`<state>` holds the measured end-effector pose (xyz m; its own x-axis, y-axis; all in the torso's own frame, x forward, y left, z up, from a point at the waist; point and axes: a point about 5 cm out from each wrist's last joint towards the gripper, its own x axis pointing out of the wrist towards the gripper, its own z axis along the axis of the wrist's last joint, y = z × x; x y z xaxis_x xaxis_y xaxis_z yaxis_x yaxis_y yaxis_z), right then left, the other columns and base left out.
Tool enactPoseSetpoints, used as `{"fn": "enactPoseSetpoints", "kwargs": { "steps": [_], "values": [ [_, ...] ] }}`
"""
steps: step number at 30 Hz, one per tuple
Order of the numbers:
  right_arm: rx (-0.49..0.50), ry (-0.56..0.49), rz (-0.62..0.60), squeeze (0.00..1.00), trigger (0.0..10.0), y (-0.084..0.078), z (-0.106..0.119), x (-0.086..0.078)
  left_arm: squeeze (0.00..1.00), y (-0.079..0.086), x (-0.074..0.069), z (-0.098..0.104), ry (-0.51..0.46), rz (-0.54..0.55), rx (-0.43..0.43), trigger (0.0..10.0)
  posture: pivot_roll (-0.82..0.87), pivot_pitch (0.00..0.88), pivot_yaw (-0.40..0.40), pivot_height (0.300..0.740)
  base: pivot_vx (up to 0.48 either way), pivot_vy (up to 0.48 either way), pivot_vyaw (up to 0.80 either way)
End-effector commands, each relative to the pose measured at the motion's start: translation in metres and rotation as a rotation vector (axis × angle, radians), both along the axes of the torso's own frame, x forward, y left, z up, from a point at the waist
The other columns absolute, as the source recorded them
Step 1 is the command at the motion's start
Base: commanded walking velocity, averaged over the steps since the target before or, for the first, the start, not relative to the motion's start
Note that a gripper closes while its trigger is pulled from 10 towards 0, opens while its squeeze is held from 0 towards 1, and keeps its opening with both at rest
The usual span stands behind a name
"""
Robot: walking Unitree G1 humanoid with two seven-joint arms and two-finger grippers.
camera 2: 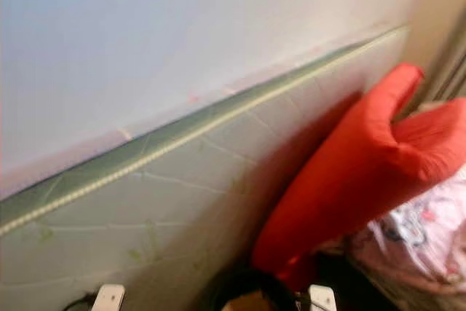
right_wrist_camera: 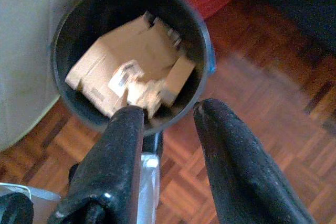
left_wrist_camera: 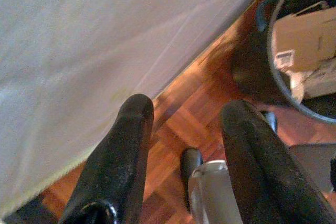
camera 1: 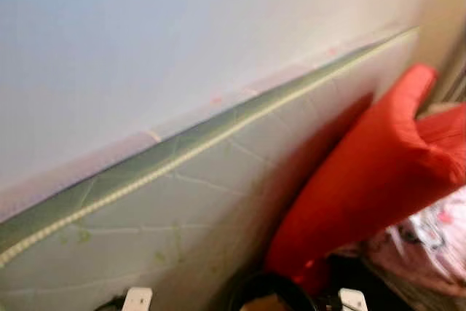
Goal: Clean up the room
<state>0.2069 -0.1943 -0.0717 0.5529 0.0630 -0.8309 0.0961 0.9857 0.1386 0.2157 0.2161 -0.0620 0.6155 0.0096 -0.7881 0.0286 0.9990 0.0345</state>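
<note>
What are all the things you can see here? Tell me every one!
Mattress: one, pale grey-green with a green edge, standing against the wall.
Wall: pale, behind the mattress.
Cushion: one, red, leaning on the mattress.
Cloth: one bundle, pink patterned, beside the cushion.
Bin: one, dark, on the floor by the mattress.
Cardboard: brown pieces, inside the bin.
Floor: reddish wood parquet.
Left claw: black, open, above the floor.
Right claw: black, open, over the bin's rim.
</note>
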Motion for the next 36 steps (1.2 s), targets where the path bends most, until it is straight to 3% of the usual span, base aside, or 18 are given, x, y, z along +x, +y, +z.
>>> {"fn": "enactPoseSetpoints", "kwargs": {
  "steps": [1,8,25,32,36],
  "values": [
    [0.003,0.006,0.009,0.00,10.0,0.0035,-0.0013,-0.0014,0.00,0.0031,0.0064,0.0049,-0.019,-0.037,0.027,10.0,0.04,0.000,-0.020,0.740,0.000,0.000,-0.78],
    [0.008,-0.011,-0.023,0.00,10.0,0.0028,-0.0007,-0.0005,0.00,0.0030,0.0075,0.0056,-0.023,-0.052,0.037,10.0,0.04,0.000,-0.021,0.740,0.000,0.000,-0.33],
    [0.001,-0.008,-0.041,0.00,10.0,0.0023,-0.0003,0.0005,0.00,0.0035,0.0092,0.0067,-0.026,-0.055,0.041,10.0,0.03,0.000,-0.020,0.740,0.000,-0.322,0.00],
    [-0.003,-0.004,-0.032,0.00,10.0,0.0017,-0.0002,0.0006,0.00,0.0029,0.0093,0.0067,-0.025,-0.054,0.039,10.0,0.03,0.000,-0.022,0.740,0.000,-0.322,-0.76],
    [-0.004,-0.013,-0.039,0.00,10.0,0.0014,0.0002,0.0012,0.00,0.0029,0.0094,0.0067,-0.024,-0.054,0.038,10.0,0.03,0.000,-0.022,0.740,0.000,-0.324,0.00]
  ]
}}
